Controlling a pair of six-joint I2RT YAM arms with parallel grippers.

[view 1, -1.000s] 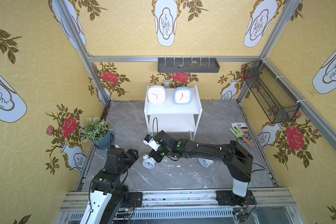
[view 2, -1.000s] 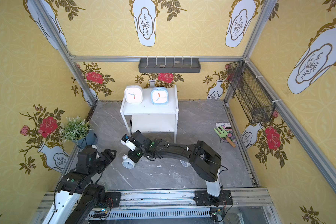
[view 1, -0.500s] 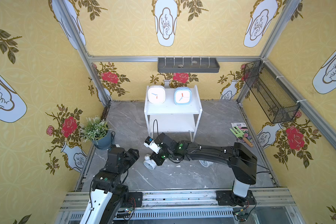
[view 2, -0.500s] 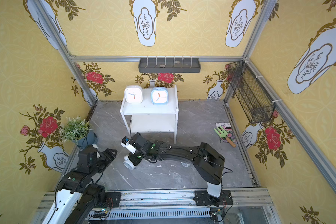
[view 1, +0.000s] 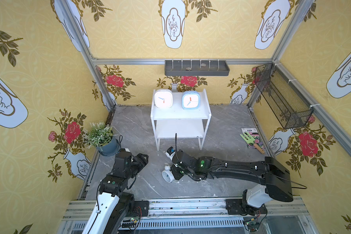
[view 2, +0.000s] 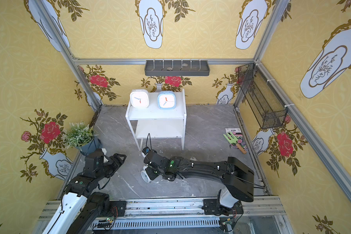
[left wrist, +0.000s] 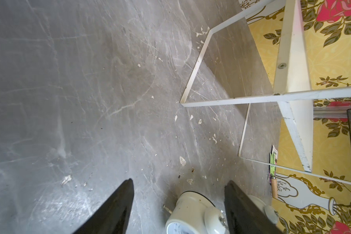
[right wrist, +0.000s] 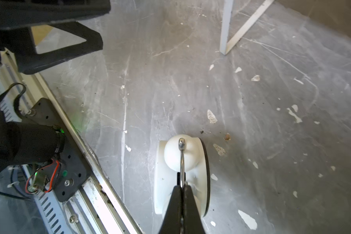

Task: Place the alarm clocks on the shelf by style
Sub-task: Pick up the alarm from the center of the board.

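Observation:
A white twin-bell clock (view 1: 167,175) (view 2: 145,175) sits low on the grey floor in front of the shelf (view 1: 180,115). My right gripper (right wrist: 182,185) is shut on its thin wire handle, just behind a bell. A white rounded-square clock (view 1: 163,98) and a light blue one (view 1: 190,100) stand side by side on the shelf's top board; the lower board is bare. My left gripper (view 1: 143,160) (left wrist: 179,181) is open and empty, to the left of the held clock (left wrist: 188,212). Another white clock (left wrist: 258,202) peeks from behind a left finger.
A potted plant (view 1: 100,136) stands by the left wall near my left arm. A green garden fork on a seed packet (view 1: 251,139) lies at the right wall. A grey wall tray (view 1: 197,67) and a black mesh basket (view 1: 282,97) hang above. Metal rails run along the front edge.
My right gripper has closed on the clock's handle and shifted right and toward the front, the clock moving with it. The left jaws have narrowed slightly.

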